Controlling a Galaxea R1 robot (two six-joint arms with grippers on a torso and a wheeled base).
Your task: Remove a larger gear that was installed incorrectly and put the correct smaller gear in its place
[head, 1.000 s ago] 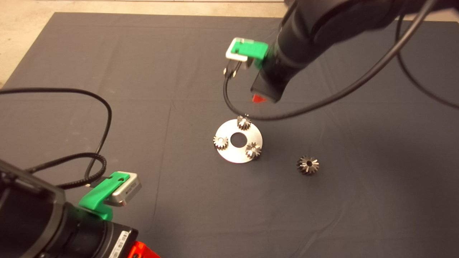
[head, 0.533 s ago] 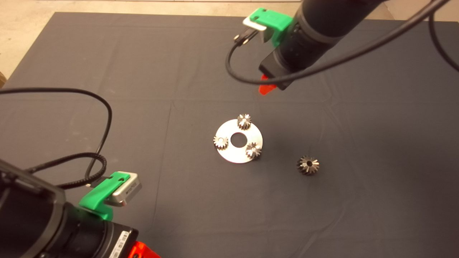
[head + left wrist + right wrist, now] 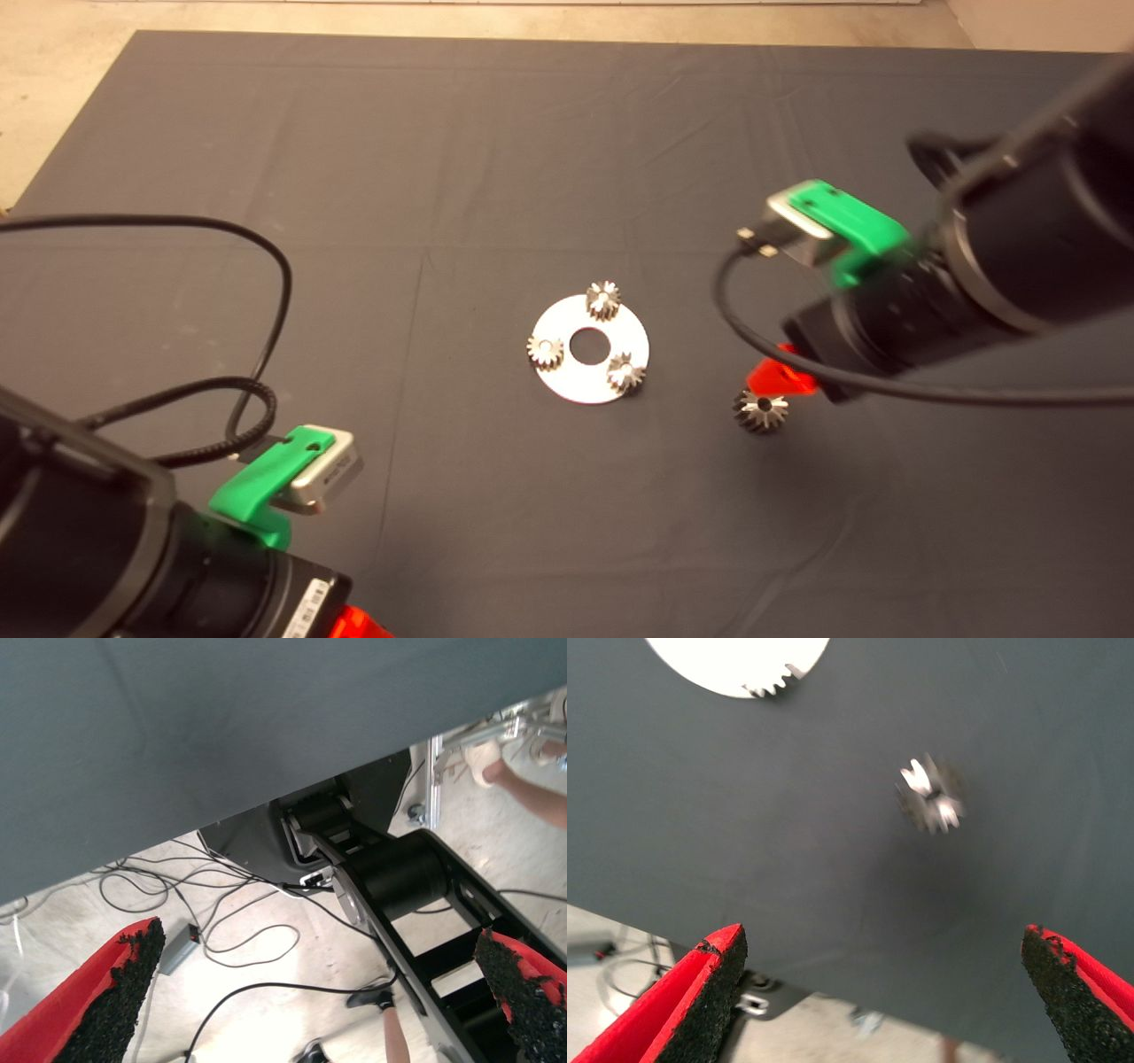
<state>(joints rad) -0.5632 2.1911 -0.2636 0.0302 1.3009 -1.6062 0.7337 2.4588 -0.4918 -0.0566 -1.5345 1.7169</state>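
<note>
Landmark: the round silver plate [image 3: 591,350] in the middle of the dark mat [image 3: 354,177] on the desk, everything below is placed off that.

On the plate: three small silvery gears sitting around its centre hole. I honestly can't say which one is the smaller gear [image 3: 602,301] that went in last; my guess is the one on the plate's far edge.

Larger gear [image 3: 761,412]: off the plate, lying alone on the mat a bit to its right, touching nothing.

Right claw [image 3: 881,992]: spread wide and carrying nothing, hanging over the mat just beyond the larger gear.

Left claw [image 3: 319,997]: parked off the near-left corner, well away from the plate, also spread and empty.

Progress: looks basically done to me. Wrong gear out, three matching small ones in.

Left to do: probably just pulling the arm clear.
</note>
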